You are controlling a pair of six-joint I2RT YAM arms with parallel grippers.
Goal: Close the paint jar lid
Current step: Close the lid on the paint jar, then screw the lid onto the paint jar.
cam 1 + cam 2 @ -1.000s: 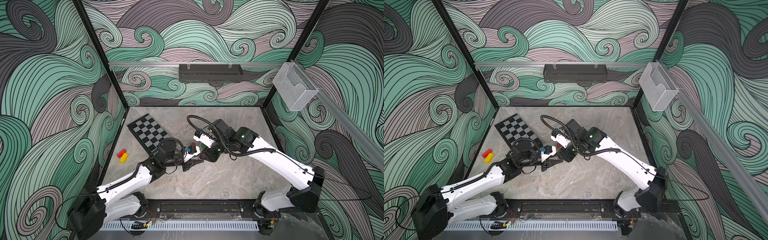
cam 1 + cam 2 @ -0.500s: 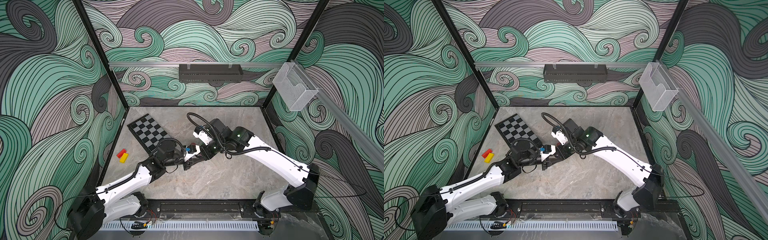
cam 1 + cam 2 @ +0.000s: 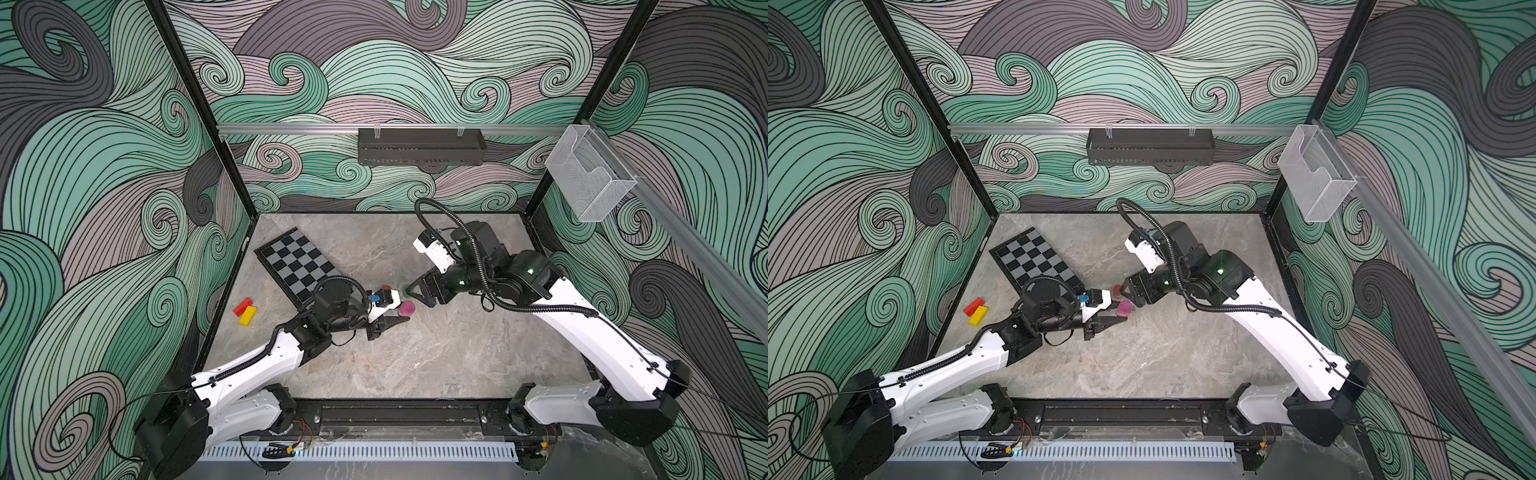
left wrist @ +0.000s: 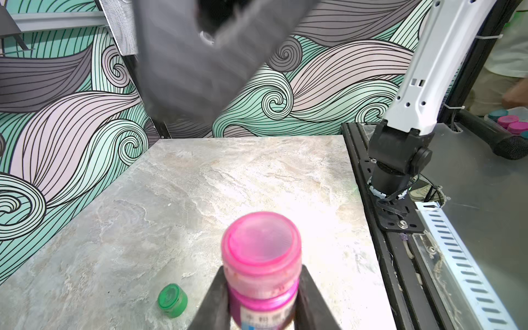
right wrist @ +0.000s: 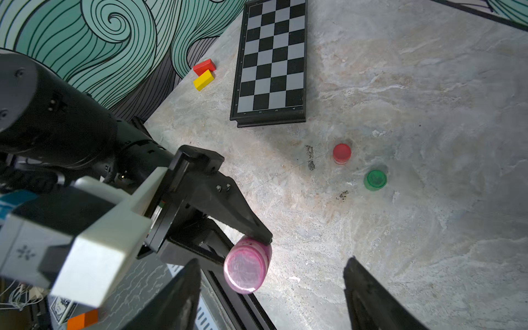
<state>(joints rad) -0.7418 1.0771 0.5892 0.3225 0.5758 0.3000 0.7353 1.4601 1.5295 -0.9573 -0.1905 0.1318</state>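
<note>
L gripper (image 4: 263, 285) clamps capped pink plastic paint jar (image 5: 247, 267); R gripper (image 5: 271, 261) gapes beside it. Lid (image 4: 261, 240) looks on; next: check tightness.

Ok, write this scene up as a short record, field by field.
jar: pink paint jar, pink lid sitting on top; how tight it is cannot be told
left claw: left claw shut on the jar body, below the lid
right claw: right claw open, close to the jar, fingers clear of it
loose on table: green jar and red jar, near each other
other items: chessboard, red block, yellow block
</note>
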